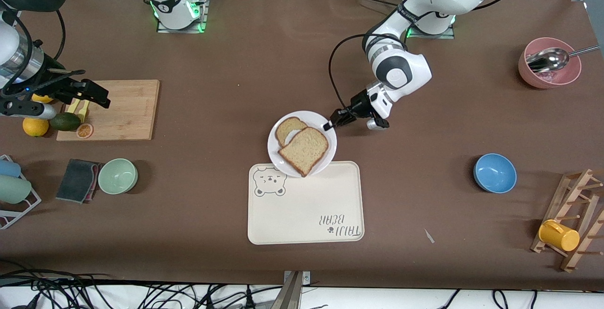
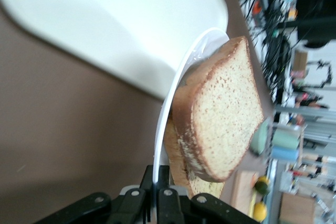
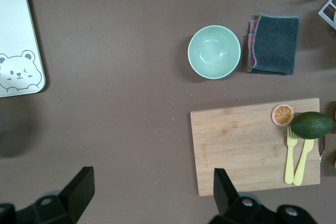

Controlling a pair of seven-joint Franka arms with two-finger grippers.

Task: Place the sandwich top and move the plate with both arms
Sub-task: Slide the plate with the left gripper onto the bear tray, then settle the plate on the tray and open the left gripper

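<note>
The sandwich top (image 1: 304, 150) lies on a lower slice (image 1: 289, 127) on the white plate (image 1: 273, 153); a bit of white shows between the slices. The plate's nearer edge overlaps the bear corner of the cream tray (image 1: 306, 205). My left gripper (image 1: 329, 125) is shut on the plate's rim at the side toward the left arm's end. In the left wrist view the gripper (image 2: 157, 182) pinches the thin rim (image 2: 173, 93), with the sandwich top (image 2: 226, 114) on it. My right gripper (image 1: 100, 97) is open and empty over the wooden cutting board (image 1: 118, 110), and shows in the right wrist view (image 3: 152, 192).
The cutting board (image 3: 247, 145) bears an avocado, an orange slice and yellow forks. A green bowl (image 1: 118, 176) and a grey cloth (image 1: 78, 180) lie nearer the camera. A blue bowl (image 1: 494, 172), a pink bowl with a spoon (image 1: 549, 62) and a mug rack (image 1: 573, 224) stand toward the left arm's end.
</note>
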